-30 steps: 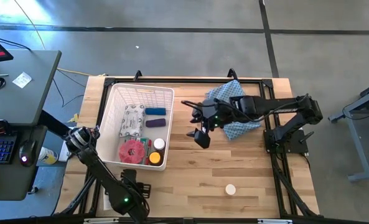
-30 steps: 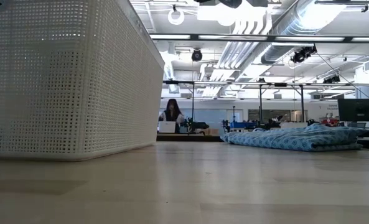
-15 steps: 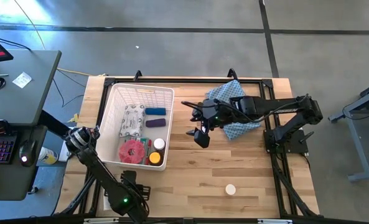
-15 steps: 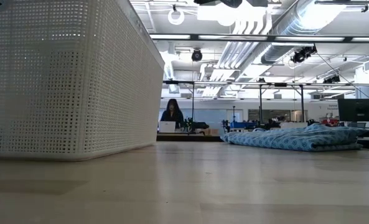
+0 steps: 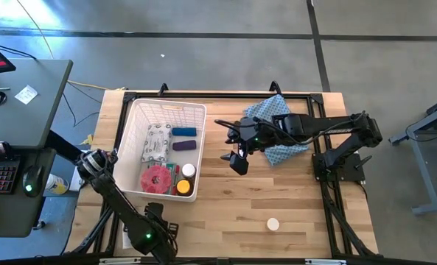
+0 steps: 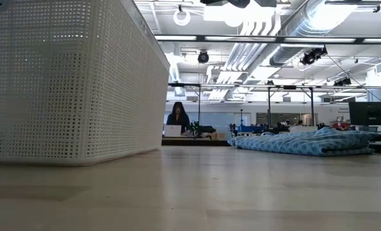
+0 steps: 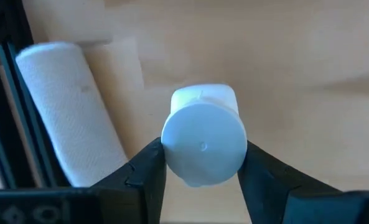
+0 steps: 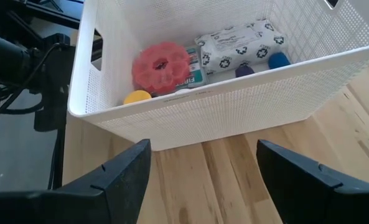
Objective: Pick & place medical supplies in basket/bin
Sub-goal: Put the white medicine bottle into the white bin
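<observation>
The white slotted bin (image 5: 130, 118) stands on the table's left half. It holds a green-white packet (image 5: 158, 140), a blue cylinder (image 5: 185, 132), a purple cylinder (image 5: 183, 145), a red disc (image 5: 157, 177), a white-capped jar (image 5: 189, 170) and a yellow-capped bottle (image 5: 183, 187). Another white jar (image 5: 273, 224) stands alone near the table's near edge. My left gripper (image 5: 93, 163) is at the table's left edge beside the bin, shut on a white-capped jar (image 7: 203, 140). My right gripper (image 5: 236, 162) hangs open over the table just right of the bin, touching nothing. In its wrist view (image 8: 203, 149) the bin's contents show. My left gripper pinches the white-capped jar between its two fingers, one finger (image 7: 150, 168) on each side of the round cap (image 7: 175, 146). The cap faces the wrist camera and the jar's body (image 7: 204, 99) points away along the fingers. Whether the jar rests on anything, I cannot tell.
A blue patterned cloth (image 5: 277, 136) lies bunched at the table's far right, under my right arm, and shows in the low view (image 6: 312, 142). A white paper roll (image 7: 69, 118) lies on the table near its left edge. A person (image 6: 177, 119) sits far behind the table.
</observation>
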